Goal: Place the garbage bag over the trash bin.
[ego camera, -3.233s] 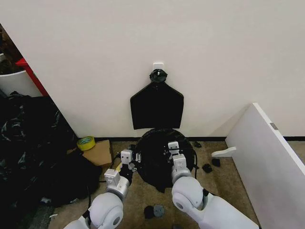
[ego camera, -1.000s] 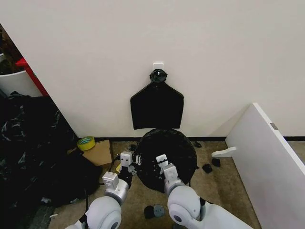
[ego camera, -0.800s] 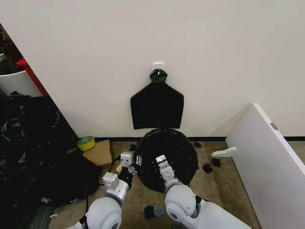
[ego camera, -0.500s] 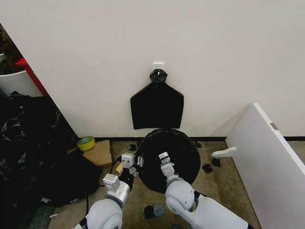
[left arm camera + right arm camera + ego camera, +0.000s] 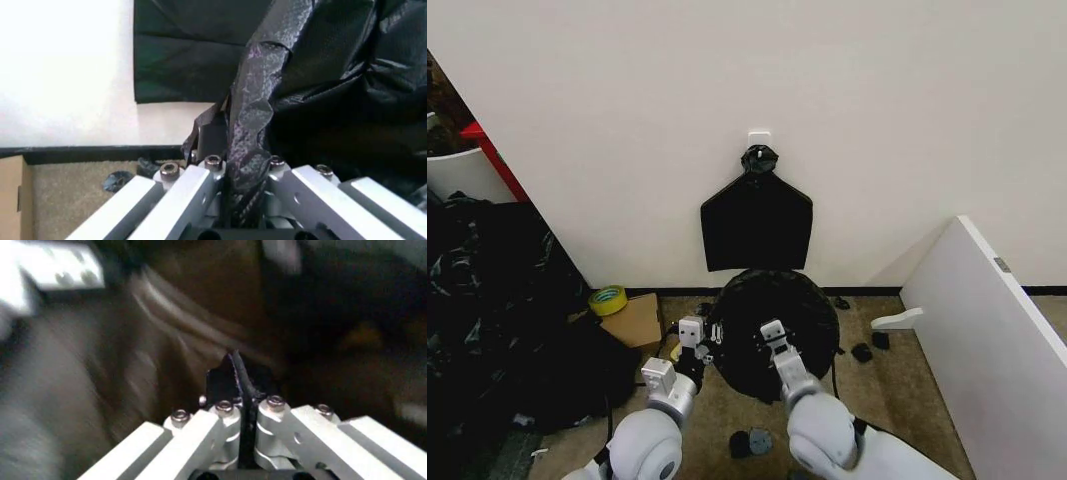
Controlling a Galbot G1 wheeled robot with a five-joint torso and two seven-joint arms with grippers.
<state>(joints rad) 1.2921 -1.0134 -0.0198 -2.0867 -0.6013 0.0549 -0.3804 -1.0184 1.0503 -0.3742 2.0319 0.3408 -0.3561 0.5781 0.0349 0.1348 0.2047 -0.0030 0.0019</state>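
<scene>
Nearest us, our left gripper (image 5: 241, 187) pinches a fold of the garbage bag (image 5: 777, 325). Our right gripper (image 5: 241, 395) is clamped on a thin black edge, blurred but seemingly the same bag. Beyond both, the bag hides the trash bin completely.
</scene>
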